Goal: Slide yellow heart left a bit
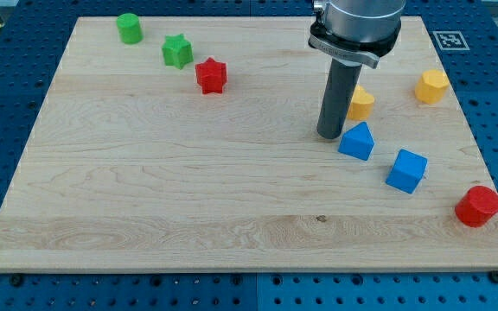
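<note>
The yellow heart [362, 103] lies at the board's upper right, partly hidden behind my rod. My tip [330, 136] rests on the board just left of and below the heart, close to it; I cannot tell if they touch. The blue triangle [357, 142] sits right beside the tip on its right.
A yellow hexagon [432, 86] lies right of the heart. A blue cube [406, 170] and a red cylinder [477, 206] lie at the lower right. A red star [211, 75], a green star [177, 51] and a green cylinder [129, 28] lie at the upper left.
</note>
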`<control>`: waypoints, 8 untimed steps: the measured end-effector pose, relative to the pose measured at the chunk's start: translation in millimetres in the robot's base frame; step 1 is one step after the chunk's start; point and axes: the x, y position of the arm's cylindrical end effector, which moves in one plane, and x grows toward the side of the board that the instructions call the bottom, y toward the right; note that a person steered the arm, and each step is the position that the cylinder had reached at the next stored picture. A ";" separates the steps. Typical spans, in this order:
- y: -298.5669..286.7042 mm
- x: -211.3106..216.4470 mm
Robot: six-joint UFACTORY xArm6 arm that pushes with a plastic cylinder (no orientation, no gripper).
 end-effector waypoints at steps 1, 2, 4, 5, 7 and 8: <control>-32.2 -48.1; -23.9 -84.4; 98.0 -87.3; 128.3 -60.2; 51.8 -44.0; 33.1 -44.8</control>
